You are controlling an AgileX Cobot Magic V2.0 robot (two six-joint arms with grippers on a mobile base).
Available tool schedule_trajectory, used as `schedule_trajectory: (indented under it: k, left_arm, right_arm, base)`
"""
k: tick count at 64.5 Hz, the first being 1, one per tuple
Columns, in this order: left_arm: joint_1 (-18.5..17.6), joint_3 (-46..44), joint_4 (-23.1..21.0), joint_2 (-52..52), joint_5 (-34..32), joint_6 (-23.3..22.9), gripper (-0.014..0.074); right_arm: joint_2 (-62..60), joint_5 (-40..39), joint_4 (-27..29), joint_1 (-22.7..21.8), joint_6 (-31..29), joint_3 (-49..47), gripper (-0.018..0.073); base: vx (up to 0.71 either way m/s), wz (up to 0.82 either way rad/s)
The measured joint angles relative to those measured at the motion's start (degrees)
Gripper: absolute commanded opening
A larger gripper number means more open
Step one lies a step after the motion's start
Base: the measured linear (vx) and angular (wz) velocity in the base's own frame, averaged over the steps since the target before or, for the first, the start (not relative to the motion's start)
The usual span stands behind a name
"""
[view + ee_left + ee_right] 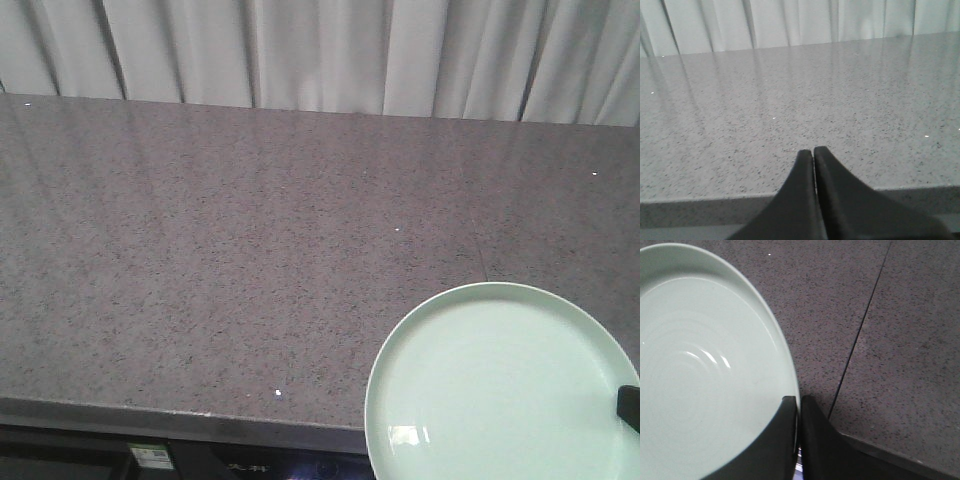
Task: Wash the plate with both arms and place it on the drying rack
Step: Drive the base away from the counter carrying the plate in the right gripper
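Speckled grey bench (220, 280) fills our views. We see the round plate (500, 390) at near right, inner face up, rim clamped by the right hand (797, 401). The left hand (813, 154) is closed and empty.

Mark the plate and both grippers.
plate (500, 390): front view, inner face.
right gripper (798, 400): right wrist view, between its fingertips.
left gripper (813, 151): left wrist view, between its fingertips.
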Motion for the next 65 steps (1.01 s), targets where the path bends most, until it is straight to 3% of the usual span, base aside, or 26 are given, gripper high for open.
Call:
schedule_trajectory:
  k: [65]
  left_arm:
    - [0.00,0.00,0.00,0.00,0.00,0.00,-0.0006]
  right_arm:
    - [0.00,0.00,0.11,0.00,0.00,0.00,-0.0001]
  base:
    - [-0.09,0.42]
